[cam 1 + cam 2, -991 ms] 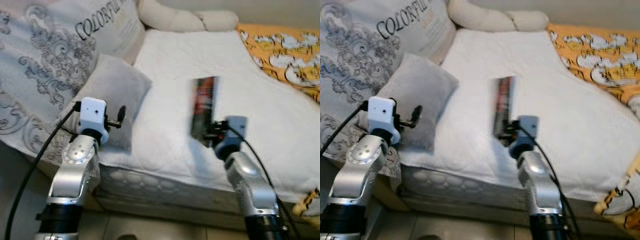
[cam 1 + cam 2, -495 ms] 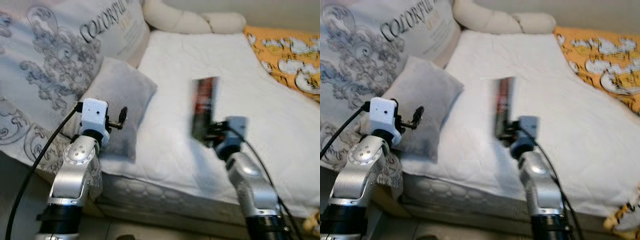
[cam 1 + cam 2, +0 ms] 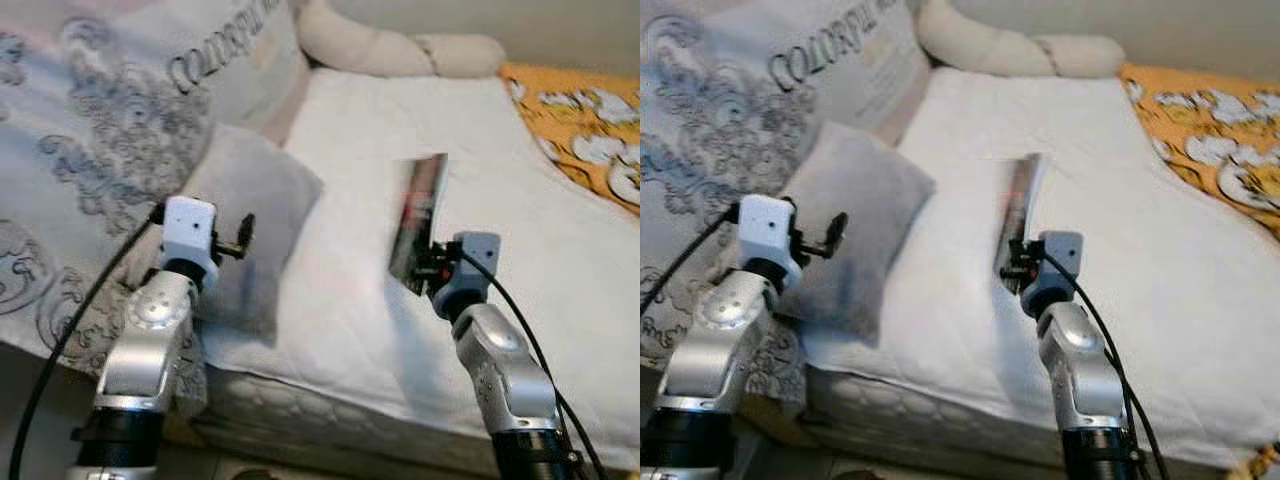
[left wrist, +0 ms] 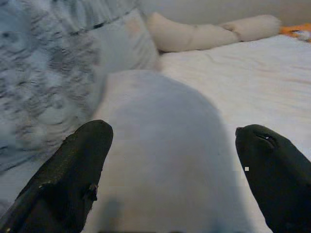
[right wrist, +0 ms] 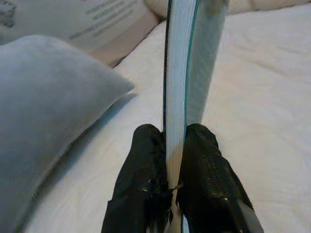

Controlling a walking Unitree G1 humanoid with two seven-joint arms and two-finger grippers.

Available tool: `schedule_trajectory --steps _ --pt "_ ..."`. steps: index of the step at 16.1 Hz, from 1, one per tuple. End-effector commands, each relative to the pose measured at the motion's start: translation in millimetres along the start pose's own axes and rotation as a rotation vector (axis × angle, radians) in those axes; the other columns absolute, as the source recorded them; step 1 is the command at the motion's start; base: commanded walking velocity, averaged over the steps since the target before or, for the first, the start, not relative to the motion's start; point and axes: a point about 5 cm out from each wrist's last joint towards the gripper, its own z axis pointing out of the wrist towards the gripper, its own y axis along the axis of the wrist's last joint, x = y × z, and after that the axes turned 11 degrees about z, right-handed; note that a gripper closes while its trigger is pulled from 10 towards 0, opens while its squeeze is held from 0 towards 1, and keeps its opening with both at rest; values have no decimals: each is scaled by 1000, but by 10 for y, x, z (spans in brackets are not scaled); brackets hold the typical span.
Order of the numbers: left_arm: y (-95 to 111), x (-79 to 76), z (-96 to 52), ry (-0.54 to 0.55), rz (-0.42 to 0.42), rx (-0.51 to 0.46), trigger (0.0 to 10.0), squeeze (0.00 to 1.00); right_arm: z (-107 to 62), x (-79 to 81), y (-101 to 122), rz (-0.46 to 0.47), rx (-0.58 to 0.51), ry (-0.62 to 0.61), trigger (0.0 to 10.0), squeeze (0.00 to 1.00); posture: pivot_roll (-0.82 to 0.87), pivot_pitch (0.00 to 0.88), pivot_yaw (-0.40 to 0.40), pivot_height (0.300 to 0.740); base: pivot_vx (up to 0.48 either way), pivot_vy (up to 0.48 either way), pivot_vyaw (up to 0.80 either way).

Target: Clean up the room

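Note:
My right gripper (image 3: pixel 428 268) is shut on a thin book (image 3: pixel 416 222), held upright on edge above the white bed (image 3: pixel 400 120). In the right wrist view both black fingers (image 5: pixel 146 165) press the book (image 5: pixel 176 87) from either side. My left gripper (image 3: pixel 243 233) is open and held in the air in front of a grey pillow (image 3: pixel 255 215) at the bed's left side. In the left wrist view its two fingertips (image 4: pixel 82 160) stand wide apart with the grey pillow (image 4: pixel 160 155) between and beyond them, nothing gripped.
A large grey patterned duvet (image 3: pixel 110 150) with printed lettering is heaped to the left of the bed. A cream knotted bolster (image 3: pixel 400 50) lies at the head. An orange patterned blanket (image 3: pixel 590 130) covers the right side. The mattress edge (image 3: pixel 330 410) is just ahead of me.
The camera has shifted, so the bed sits slightly lower and to the right in view. The book tilts a little more to the right. Both arms keep their poses.

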Motion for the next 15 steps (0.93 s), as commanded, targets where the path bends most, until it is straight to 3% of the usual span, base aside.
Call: schedule_trajectory --steps 1,10,12,15 --pt "7 13 6 2 3 -4 10000 0 25 119 69 -6 -31 52 10000 0 38 0 2 740 319 0 0" --pt "-16 15 -9 -13 12 -4 10000 0 13 102 49 13 -26 43 10000 0 37 0 4 740 312 0 0" --pt "-7 -23 -29 -75 14 -7 10000 0 68 93 77 40 -20 43 10000 0 43 0 -1 740 0 0 0" --pt "19 -107 -73 -242 67 -24 10000 0 227 44 6 228 114 52 10000 0 61 0 -16 740 0 0 0"
